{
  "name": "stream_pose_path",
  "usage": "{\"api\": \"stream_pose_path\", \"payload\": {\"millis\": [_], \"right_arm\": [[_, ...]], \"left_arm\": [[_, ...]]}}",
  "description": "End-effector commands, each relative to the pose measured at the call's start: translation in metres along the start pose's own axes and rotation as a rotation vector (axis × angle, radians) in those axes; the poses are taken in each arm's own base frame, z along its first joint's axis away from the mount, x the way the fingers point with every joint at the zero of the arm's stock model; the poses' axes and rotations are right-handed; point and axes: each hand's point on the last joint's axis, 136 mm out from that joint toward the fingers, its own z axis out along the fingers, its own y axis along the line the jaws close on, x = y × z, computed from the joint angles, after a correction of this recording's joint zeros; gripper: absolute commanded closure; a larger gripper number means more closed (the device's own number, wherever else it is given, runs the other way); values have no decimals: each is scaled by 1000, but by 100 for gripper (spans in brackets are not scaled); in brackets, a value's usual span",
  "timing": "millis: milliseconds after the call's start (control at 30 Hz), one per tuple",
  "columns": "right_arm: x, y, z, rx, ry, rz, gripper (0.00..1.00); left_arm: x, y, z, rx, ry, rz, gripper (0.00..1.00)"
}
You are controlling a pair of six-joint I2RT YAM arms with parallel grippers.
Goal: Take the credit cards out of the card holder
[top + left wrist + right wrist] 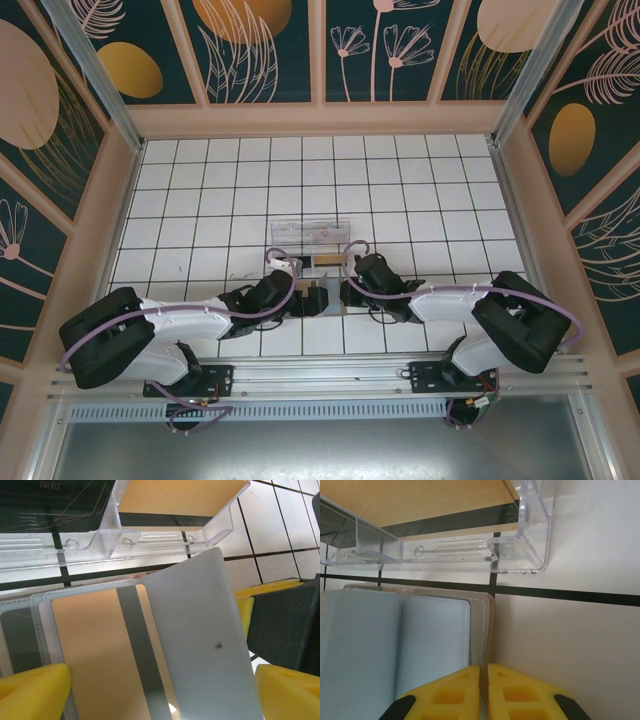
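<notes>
**Grey sheet raised between open jaws, holder pinned on the right**

On the left, the left gripper stands wide open, its yellow fingers far apart and not pressing on anything. Between them a pale grey sheet at the opened card holder stands partly raised, its far corner pointing at the clear tray. I cannot tell whether it is a loose card or a page of the holder, or whether its near end is tucked into a sleeve. Under it, a tan striped card sits squarely in its clear pocket. The tray just beyond already holds a dark card.

The holder lies flat on the tiled table, between the two arms and just short of the tray. On the right, the right gripper is closed, pinching the holder's stitched edge.

The step in hand looks like moving the grey sheet off the tan card. To do it well, the left jaws should square up to the tilted sheet before closing, so that they take its free edge and not a corner. The pull should lift the sheet clear of the tan card, while the right side keeps the holder pinned. If it lets go, the whole wallet could drag along with the sheet.
</notes>
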Motion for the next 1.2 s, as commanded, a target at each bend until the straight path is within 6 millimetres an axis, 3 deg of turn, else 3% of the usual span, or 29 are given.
{"api": "stream_pose_path", "payload": {"millis": [0,100,267,433,500,600,767,900,967,1167], "right_arm": [[1,1,1,10,2,-3,85],[-2,1,-1,13,-13,1,81],[-10,-2,-12,36,-58,-2,63],[-27,-6,-32,71,-156,16,53],[-29,1,-37,44,-158,-11,53],[-32,15,-42,-6,-145,-13,55],[-29,54,-42,-190,-108,-13,67],[-23,70,-32,-246,-56,3,72],[-18,77,-25,-257,-28,2,75],[-5,82,-6,-275,37,23,81]], "left_arm": [[3,-8,-2,33,29,10,3],[-1,-19,-4,77,23,25,3],[-7,-21,-4,66,9,29,3],[-18,0,-12,-49,-59,12,3],[-22,11,-17,-104,-87,5,6],[-23,26,-24,-180,-106,6,16],[-16,58,-32,-293,-123,-5,64],[-7,64,-26,-291,-102,-2,94],[-2,63,-20,-271,-84,2,100],[2,57,-10,-252,-52,19,100]]}}
